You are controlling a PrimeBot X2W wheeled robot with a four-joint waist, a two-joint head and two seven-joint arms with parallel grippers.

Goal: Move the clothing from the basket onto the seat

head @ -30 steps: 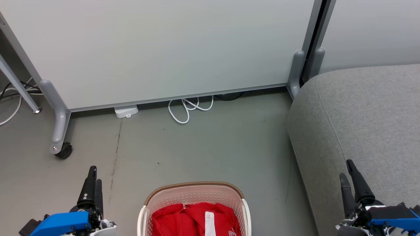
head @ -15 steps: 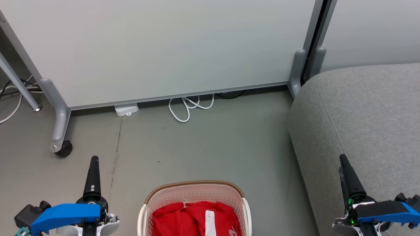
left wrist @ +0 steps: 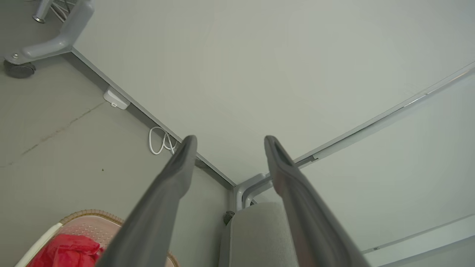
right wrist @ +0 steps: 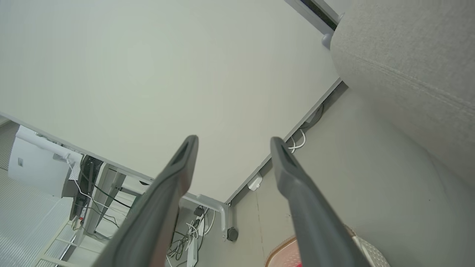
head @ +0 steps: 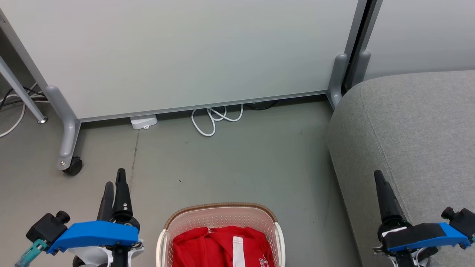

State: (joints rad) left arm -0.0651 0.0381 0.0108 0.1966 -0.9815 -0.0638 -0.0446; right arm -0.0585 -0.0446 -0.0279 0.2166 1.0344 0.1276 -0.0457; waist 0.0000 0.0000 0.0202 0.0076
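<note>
The basket [head: 221, 206], cream with a brown rim, stands on the floor at the bottom middle of the head view. The clothing [head: 215, 246], red with a white stripe and white lettering, lies bunched inside it. The grey seat [head: 419, 126] fills the right side. My left gripper [head: 115, 178] hovers left of the basket, open and empty. In the left wrist view the left gripper [left wrist: 230, 139] has spread fingers, with the basket [left wrist: 92, 215], the clothing [left wrist: 63, 252] and the seat [left wrist: 256, 230] below. My right gripper [head: 380, 180] is over the seat's front edge; in the right wrist view the right gripper [right wrist: 233, 139] is open and empty beside the seat [right wrist: 408, 55].
A white partition panel [head: 185, 55] on grey castor feet [head: 68, 148] closes off the far side. A coiled white cable [head: 213, 120] and a white adapter [head: 143, 121] lie at its base. Bare grey floor [head: 230, 163] lies between panel, basket and seat.
Both grippers have rolled about their wrists and moved forward. The left one has drifted right, toward the basket. The basket and clothing lie as before.
</note>
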